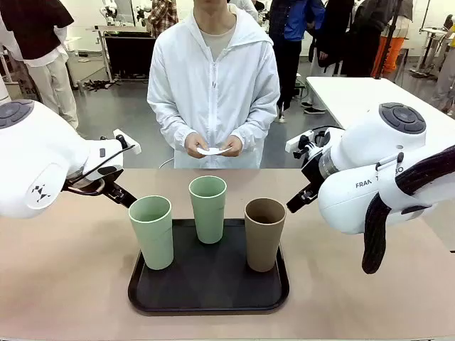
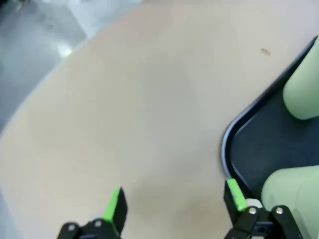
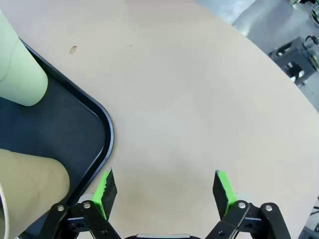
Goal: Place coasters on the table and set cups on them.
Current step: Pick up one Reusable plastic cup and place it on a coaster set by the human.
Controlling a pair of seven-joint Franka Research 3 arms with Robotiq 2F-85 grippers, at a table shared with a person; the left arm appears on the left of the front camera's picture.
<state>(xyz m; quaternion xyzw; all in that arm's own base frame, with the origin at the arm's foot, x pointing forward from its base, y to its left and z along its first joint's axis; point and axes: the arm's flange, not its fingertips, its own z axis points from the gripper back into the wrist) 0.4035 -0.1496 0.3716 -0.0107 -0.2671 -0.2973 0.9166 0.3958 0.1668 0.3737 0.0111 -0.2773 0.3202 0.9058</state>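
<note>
Three cups stand upright on a black tray [image 1: 206,293]: a pale green cup [image 1: 151,231] at front left, another green cup [image 1: 207,208] at the back, and a brown cup [image 1: 264,233] at front right. Across the table [image 1: 64,284], a person holds white coasters [image 1: 213,150] in both hands at waist height. My left gripper [image 2: 174,201] hovers open over bare tabletop just left of the tray corner [image 2: 228,149], beside a green cup [image 2: 291,191]. My right gripper [image 3: 164,186] hangs open over the table right of the tray [image 3: 107,134], with the brown cup [image 3: 27,191] beside it.
A white rectangular table [image 1: 355,96] stands behind at the right. Other people stand farther back. Bare tabletop lies on both sides of the tray and in front of the person.
</note>
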